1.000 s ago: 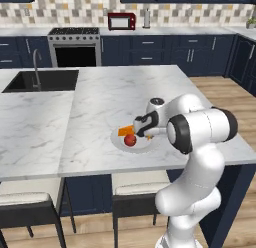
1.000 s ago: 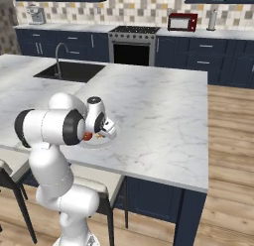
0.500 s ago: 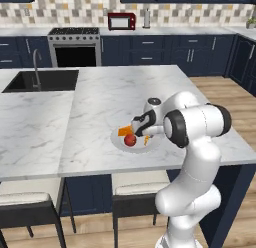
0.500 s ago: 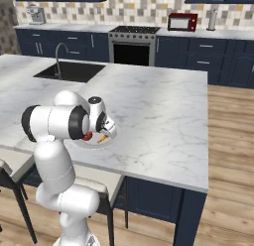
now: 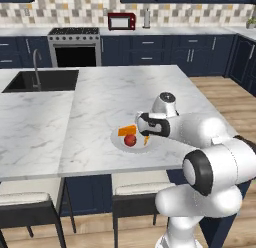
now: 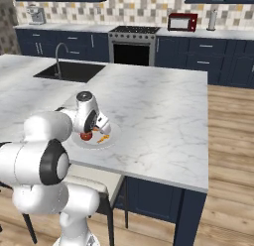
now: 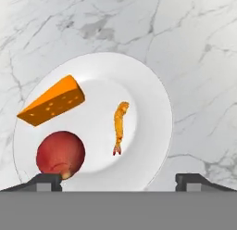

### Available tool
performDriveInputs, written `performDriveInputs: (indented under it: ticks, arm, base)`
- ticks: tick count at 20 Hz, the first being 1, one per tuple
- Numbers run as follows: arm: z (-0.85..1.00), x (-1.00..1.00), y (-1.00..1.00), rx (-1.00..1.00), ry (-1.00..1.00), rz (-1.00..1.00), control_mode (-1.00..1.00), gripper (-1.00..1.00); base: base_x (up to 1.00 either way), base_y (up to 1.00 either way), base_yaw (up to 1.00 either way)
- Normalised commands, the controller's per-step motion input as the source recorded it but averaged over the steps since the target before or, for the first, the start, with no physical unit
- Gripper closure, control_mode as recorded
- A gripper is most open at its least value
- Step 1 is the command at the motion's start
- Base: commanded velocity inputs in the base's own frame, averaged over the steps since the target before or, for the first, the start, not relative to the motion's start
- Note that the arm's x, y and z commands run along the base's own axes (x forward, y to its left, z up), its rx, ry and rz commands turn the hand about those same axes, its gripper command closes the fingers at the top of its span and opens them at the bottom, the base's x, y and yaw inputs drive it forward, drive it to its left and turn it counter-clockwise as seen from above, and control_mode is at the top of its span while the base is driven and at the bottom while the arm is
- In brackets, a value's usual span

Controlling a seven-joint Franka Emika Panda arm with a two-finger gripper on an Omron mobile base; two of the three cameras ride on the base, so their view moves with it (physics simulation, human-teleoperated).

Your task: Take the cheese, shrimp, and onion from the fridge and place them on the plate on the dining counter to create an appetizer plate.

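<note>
Cheese, shrimp and onion lay on the plate near the tabletop's front edge; fingers spread wide, empty. Plating looked finished; only withdrawing remained.

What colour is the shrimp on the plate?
Orange; the shrimp shows best in the hand view, lying on the white plate.

This was a home kitchen. A marble-topped island counter on a dark navy base carried a sink with a curved faucet at its ten o'clock corner. Beyond it, at twelve o'clock, stood a stove, a red microwave on the back counter, navy cabinets and a mosaic tile backsplash. Stools were tucked under the island's near edge, over a wooden floor.
</note>
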Motion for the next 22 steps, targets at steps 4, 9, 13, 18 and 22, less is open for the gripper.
performDriveInputs:
  ticks: [4,9,13,18,22]
  arm:
    - [1.00,-1.00,0.00,0.00,0.00,0.04,-1.00,-1.00]
    - [0.76,-1.00,0.01,-0.01,0.16,0.01,-1.00,-1.00]
    - [0.28,-1.00,0.11,-0.02,0.31,0.01,-1.00,-1.00]
    - [-0.03,-0.78,0.37,-0.11,0.27,0.03,-1.00,-1.00]
    - [-0.21,-0.40,0.62,-0.17,0.09,0.06,-1.00,-1.00]
  base:
    - [0.00,0.00,0.00]
    - [0.00,0.00,0.00]
    - [0.00,0.00,0.00]
    - [0.00,0.00,0.00]
    - [0.00,0.00,0.00]
